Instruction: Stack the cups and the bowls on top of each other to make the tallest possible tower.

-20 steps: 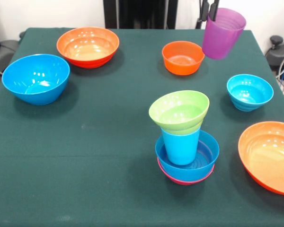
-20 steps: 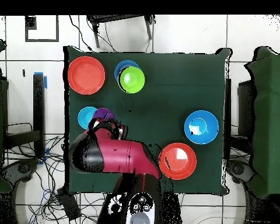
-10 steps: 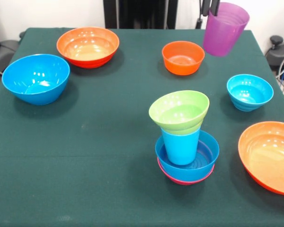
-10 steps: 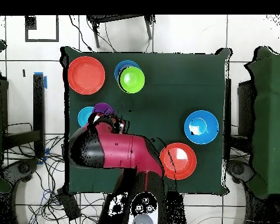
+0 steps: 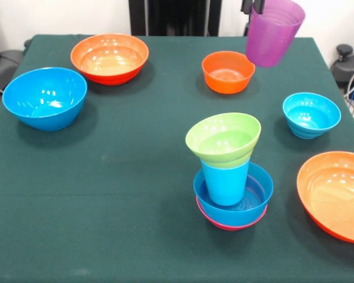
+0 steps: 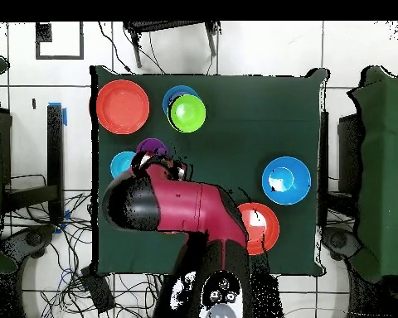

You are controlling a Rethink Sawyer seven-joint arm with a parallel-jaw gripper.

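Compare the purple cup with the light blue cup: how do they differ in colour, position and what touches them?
The purple cup is translucent purple and hangs above the table, gripped at its rim by the gripper. The light blue cup is opaque and stands inside the blue bowl of the tower. The light blue cup carries the green bowl; the purple cup carries nothing. Both are upright tumblers, mouths up.

Front cam faces across table [image 5: 106, 177]; overhead cam looks straight down; both share tabletop
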